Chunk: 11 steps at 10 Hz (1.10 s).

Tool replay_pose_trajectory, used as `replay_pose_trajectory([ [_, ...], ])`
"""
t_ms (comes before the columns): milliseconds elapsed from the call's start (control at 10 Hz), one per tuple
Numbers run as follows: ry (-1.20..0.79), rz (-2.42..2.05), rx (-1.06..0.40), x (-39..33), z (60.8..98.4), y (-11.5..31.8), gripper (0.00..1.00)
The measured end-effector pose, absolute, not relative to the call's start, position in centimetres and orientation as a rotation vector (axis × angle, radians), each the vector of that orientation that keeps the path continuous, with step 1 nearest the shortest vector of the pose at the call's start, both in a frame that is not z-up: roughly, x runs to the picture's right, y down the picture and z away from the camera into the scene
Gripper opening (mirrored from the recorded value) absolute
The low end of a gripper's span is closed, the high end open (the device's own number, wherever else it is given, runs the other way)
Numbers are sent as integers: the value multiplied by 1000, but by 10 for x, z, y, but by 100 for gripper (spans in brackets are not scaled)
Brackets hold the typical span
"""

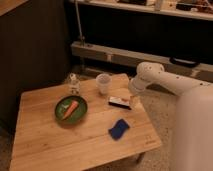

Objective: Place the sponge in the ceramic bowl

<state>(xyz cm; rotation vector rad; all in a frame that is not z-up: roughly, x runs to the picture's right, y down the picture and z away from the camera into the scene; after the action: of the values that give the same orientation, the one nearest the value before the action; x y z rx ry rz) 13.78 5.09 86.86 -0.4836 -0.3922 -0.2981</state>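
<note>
The wooden desk (45, 135) is sitting low on the floor. The white arm (165, 82) is reaching in from the right, over the desk's right edge. The bowl (57, 113) is lying on the left half of the desk. It is looking dark green, round and flat like a plate, and an orange stick (72, 108) is lying in it. The sponge (118, 129) is lying near the front right corner, well apart from the bowl. It is looking dark blue, soft and four-cornered, and it is turned a bit slanted. Bare wood is running between the sponge and the bowl, and a wide bare patch is showing at the front left. A white-and-red box (119, 102) is lying just behind the sponge, near the right edge. A pale cup (103, 83) is standing behind the box, close to the back edge. The end effector (133, 101) is hanging at the right end of the box, with its fingers spread apart and gripping nothing.
</note>
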Motion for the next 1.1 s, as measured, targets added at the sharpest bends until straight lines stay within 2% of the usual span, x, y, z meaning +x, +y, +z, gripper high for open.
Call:
replay_pose_trajectory([
  [400,-396,-403,-473,137,807,99,80],
  [600,-449,-444,-480,139,789,134,80],
  [1100,-509,-557,-517,112,815,195,80],
])
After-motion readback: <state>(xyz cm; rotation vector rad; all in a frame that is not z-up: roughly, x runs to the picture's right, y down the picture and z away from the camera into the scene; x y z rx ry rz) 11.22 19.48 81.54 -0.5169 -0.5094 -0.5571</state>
